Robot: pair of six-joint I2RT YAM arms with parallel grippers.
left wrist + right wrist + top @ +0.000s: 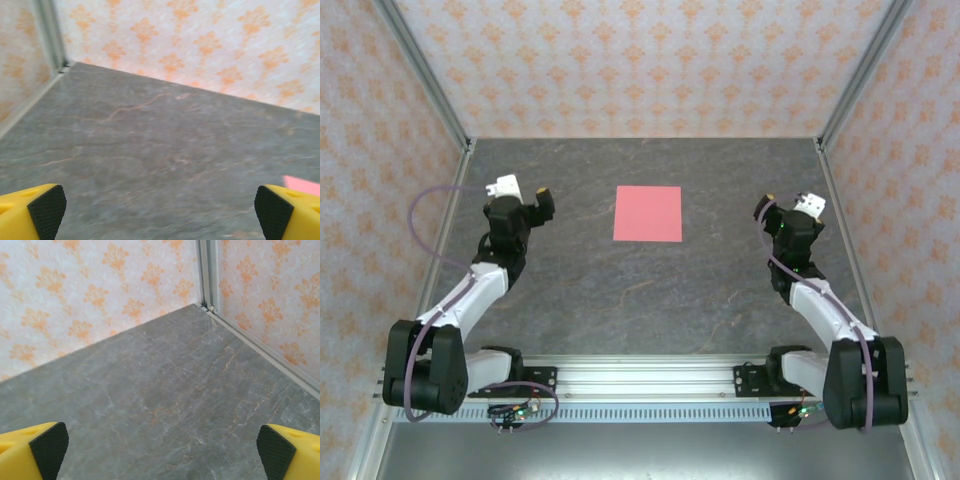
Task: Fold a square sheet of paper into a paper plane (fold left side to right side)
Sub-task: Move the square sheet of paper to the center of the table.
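You had the paper [648, 213] lying flat on the table [620, 300], a little above the middle of the top view. It sat between the two grippers and well apart from both. The left gripper [542, 205] was off to its left and the right gripper [767, 208] off to its right. Both grippers had their jaws spread wide and held nothing. In the left wrist view, a thin pink bit of the paper peeked in at the right edge, cut off by the frame. In both wrist views the yellow fingers [295, 215] were cut off at the bottom corners.
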